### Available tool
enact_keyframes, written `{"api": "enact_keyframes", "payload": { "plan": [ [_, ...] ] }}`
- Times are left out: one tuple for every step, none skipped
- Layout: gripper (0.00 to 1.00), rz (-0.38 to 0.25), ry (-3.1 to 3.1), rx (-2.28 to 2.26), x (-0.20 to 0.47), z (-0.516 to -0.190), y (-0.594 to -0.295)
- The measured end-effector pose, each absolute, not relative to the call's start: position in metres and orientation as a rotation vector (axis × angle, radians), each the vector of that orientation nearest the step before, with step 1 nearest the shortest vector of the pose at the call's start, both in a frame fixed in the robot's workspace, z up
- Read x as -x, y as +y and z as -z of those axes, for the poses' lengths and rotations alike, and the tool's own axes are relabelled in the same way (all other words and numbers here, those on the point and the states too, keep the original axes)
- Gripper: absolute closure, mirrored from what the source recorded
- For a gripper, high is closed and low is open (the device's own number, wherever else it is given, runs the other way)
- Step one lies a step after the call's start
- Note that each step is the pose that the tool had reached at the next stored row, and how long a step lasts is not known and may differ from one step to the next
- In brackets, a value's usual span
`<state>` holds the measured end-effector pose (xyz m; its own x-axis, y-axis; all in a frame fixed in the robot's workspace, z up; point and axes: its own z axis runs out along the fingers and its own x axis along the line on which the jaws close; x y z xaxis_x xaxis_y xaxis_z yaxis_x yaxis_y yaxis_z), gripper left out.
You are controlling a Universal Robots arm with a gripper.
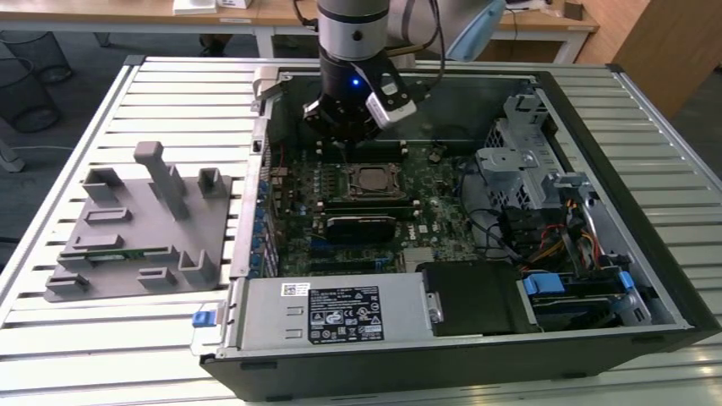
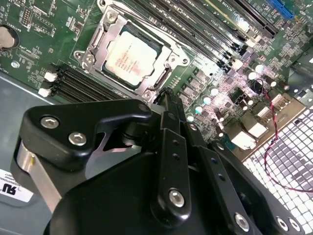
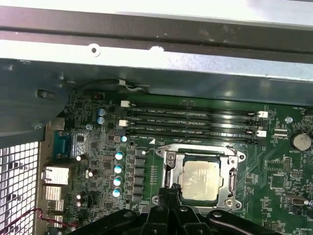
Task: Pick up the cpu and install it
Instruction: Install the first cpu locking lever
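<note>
Already the flat silver cpu [image 2: 131, 58] lies in its metal frame [image 2: 111, 19]. The black gripper [image 2: 165, 95] hovers near, fingers together, empty.

Printed label [image 1: 344, 313] on power supply [image 1: 265, 320], print illegible, cpu [image 2: 131, 58] top faintly marked (also unreadable)

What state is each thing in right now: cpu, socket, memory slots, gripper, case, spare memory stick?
cpu: seated in the socket, metal top up.
socket frame: lying flat around the cpu; latched or not, cannot tell.
memory slots: one filled, the others in view empty.
gripper: shut, holding nothing, above the board beside the socket.
computer case: on its side, side panel off.
memory stick: lying in the grey holder outside the case.
</note>
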<state>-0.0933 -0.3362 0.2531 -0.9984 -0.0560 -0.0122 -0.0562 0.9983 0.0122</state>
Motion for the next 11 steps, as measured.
{"api": "enact_keyframes", "payload": {
  "plan": [
    [0.89,-0.02,3.128,0.088,0.094,-0.253,-0.336],
    [0.89,-0.02,3.129,0.088,0.095,-0.253,-0.336],
    [0.89,-0.019,3.128,0.088,0.096,-0.253,-0.336],
    [0.89,-0.02,3.128,0.088,0.097,-0.253,-0.336],
    [0.89,-0.019,3.128,0.088,0.099,-0.253,-0.336],
    [0.89,-0.019,3.128,0.088,0.1,-0.253,-0.336],
    [0.89,-0.019,3.128,0.088,0.102,-0.253,-0.336],
    [0.89,-0.019,3.128,0.088,0.103,-0.253,-0.336],
    [0.89,-0.02,3.128,0.088,0.105,-0.253,-0.336],
    [0.89,-0.02,3.128,0.088,0.106,-0.253,-0.336],
    [0.89,-0.02,3.128,0.088,0.107,-0.253,-0.336]
  ]
}}
